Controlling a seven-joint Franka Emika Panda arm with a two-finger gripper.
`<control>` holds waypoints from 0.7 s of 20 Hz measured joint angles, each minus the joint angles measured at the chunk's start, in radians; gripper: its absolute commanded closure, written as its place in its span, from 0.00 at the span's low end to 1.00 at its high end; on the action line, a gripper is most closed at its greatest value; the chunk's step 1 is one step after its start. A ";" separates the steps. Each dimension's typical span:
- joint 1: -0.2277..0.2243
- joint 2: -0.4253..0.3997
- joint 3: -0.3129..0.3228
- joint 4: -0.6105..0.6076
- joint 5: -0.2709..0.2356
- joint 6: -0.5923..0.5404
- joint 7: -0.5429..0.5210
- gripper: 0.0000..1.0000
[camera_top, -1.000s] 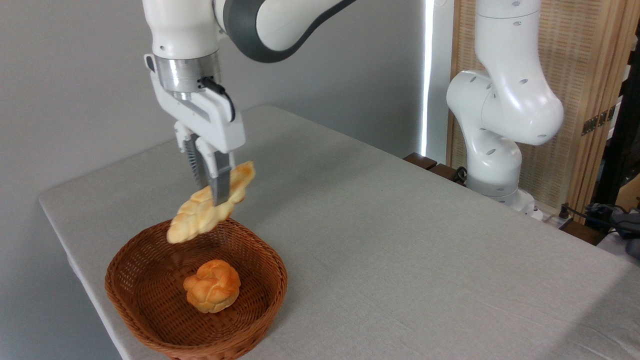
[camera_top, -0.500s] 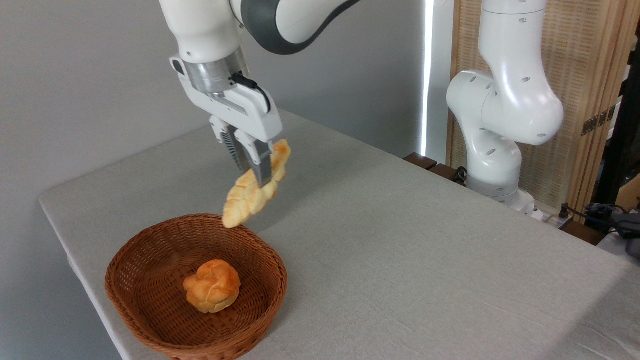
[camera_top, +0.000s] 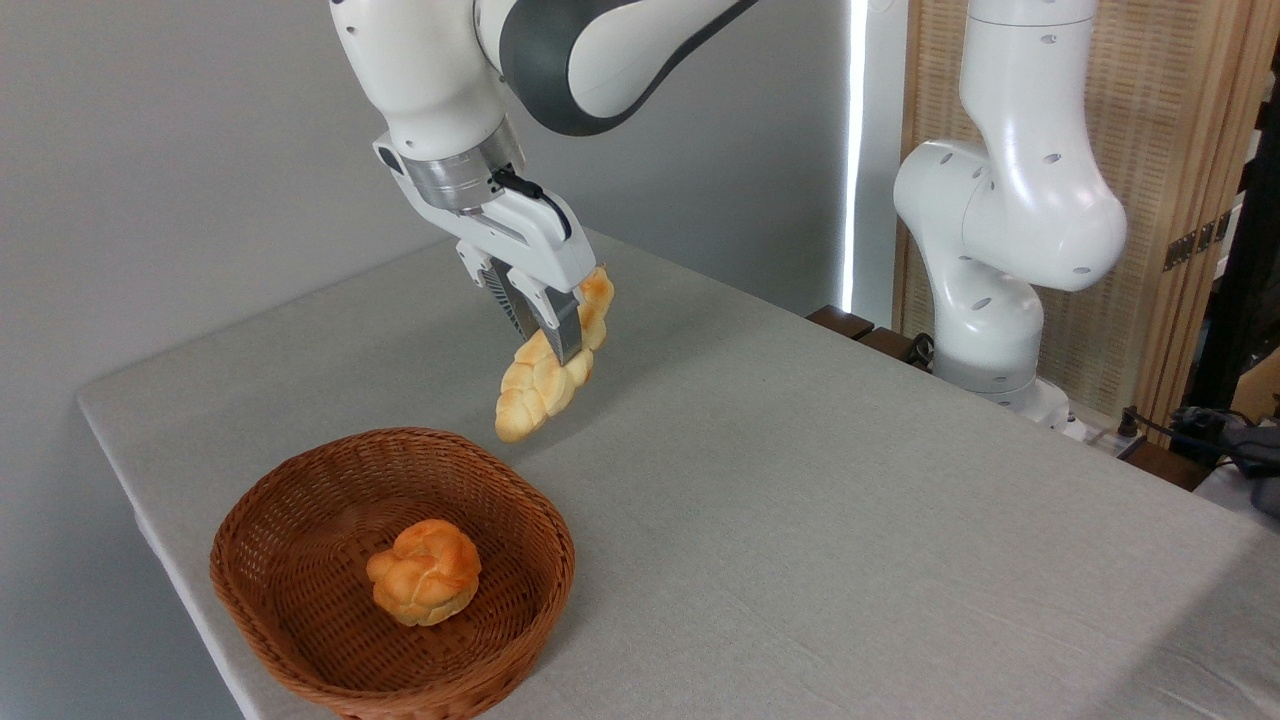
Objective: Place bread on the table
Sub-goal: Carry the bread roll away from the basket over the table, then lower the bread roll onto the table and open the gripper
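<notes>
Carried further right and slightly farther since half a second ago: bread point(camera_top: 548, 372), now clear of the basket point(camera_top: 300, 610) rim and hanging in the air over bare grey cloth. Clamped about mid-length between the two fingers of the end effector point(camera_top: 560, 345), which points down and tilts toward the right. Slanted steeply, upper pointed end far-right behind the fingers, lower pointed end near-left, not touching the desk point(camera_top: 800, 520). Faint shadow on the cloth just below and to the right of the loaf. Brown wicker basket unmoved at the near-left corner of the desk, holding a small round knotted bun point(camera_top: 425, 572) near its middle. White arm base point(camera_top: 985, 330) standing at the far-right edge of the desk, in front of a slatted wooden screen point(camera_top: 1180, 150). Plain grey wall behind on the left.
</notes>
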 measured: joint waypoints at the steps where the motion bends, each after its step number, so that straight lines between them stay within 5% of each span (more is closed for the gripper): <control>1: -0.001 0.000 0.000 -0.001 0.000 0.000 0.000 0.29; 3: -0.004 0.001 0.000 -0.004 0.000 0.000 0.000 0.00; 14: -0.008 0.008 0.000 -0.009 0.000 0.001 0.000 0.00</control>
